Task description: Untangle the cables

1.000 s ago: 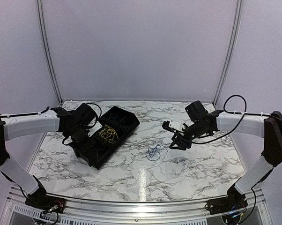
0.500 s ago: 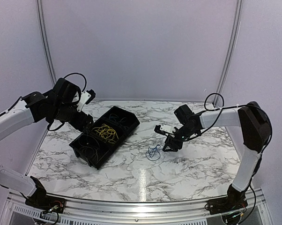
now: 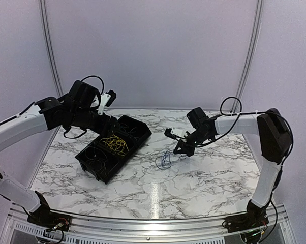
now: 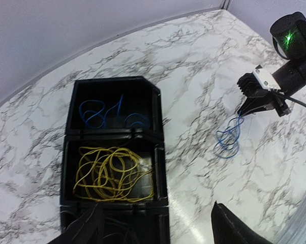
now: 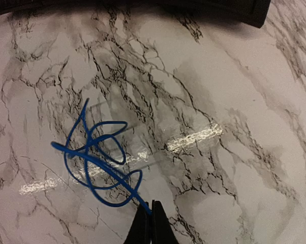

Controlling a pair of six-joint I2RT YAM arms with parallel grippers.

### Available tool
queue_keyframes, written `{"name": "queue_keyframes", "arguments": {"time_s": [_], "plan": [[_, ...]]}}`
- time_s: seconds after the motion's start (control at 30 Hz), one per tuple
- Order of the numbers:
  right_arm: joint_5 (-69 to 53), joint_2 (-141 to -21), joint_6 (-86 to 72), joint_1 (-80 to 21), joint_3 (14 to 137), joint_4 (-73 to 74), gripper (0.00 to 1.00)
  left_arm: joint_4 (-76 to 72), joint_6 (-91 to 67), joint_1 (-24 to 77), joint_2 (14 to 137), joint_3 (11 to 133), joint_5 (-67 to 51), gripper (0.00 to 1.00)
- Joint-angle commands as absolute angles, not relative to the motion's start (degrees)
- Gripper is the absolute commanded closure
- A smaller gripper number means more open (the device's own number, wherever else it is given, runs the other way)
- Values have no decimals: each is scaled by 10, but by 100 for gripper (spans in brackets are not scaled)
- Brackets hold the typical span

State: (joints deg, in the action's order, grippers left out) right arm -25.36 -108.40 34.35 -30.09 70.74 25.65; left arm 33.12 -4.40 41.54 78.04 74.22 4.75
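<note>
A loose blue cable lies in small loops on the marble, right of the bin. My right gripper is shut on one end of it, and the strand runs from the tips down to the loops. My left gripper hangs open above the bin with nothing between its fingers. The black bin has three compartments. Yellow cables fill the middle one, blue cables the far one, and dark wires the near one.
The bin sits at an angle, left of the table's centre. Purple walls close off the back and sides. My right arm reaches in from the right, low over the marble.
My right gripper has moved left and shut on the blue cable's end, pulling it up a little. My left arm has risen from the bin and swung right, its jaws wider apart.
</note>
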Motion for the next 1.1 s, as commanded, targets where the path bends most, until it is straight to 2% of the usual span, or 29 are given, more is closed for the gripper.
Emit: {"name": "queue_keyframes", "arguments": {"time_s": [0.0, 0.37, 0.67, 0.9, 1.07], "plan": [[-273, -1002, 323, -308, 752, 293, 100, 182, -148, 443, 810, 733, 2, 25], [-252, -904, 304, -345, 803, 392, 100, -114, -252, 485, 921, 707, -81, 25], [-252, -897, 270, -351, 899, 426, 100, -148, -268, 505, 1047, 771, -121, 27], [-216, -896, 252, -350, 993, 427, 100, -189, -282, 527, 1090, 750, -136, 35], [-207, -921, 215, -332, 1118, 440, 100, -200, -283, 533, 1103, 715, -134, 43]]}}
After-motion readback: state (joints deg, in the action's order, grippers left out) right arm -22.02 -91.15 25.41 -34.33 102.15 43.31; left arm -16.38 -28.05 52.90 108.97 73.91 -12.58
